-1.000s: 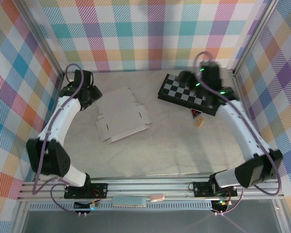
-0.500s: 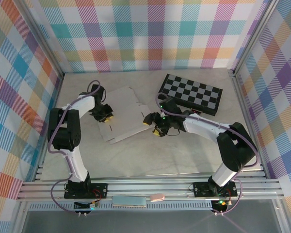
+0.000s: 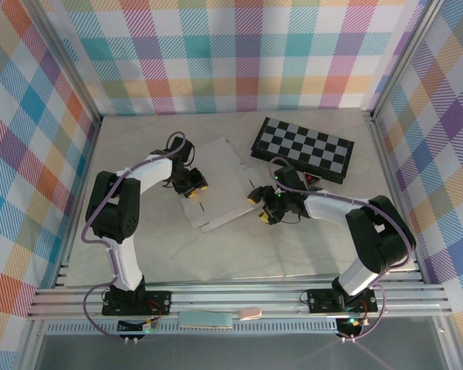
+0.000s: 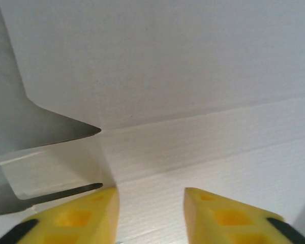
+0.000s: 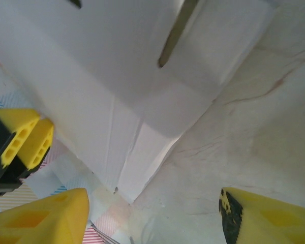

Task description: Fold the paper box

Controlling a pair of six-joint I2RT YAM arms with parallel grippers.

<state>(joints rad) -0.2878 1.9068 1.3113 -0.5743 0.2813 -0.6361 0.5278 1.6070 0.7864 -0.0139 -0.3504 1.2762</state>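
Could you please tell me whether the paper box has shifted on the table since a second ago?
Yes. In the top view the paper box has slid to the right, and the gap to the checkerboard, which has stayed put, is smaller.

Top view bright and evenly lit from above, sharp, with only faint soft shadows on the worktop (image 3: 239, 254). Left wrist view: the paper box (image 4: 193, 66) nearly washed out, dark shadow at left, the left tool (image 4: 150, 208) blurred. Right wrist view: box face shaded grey, slightly soft
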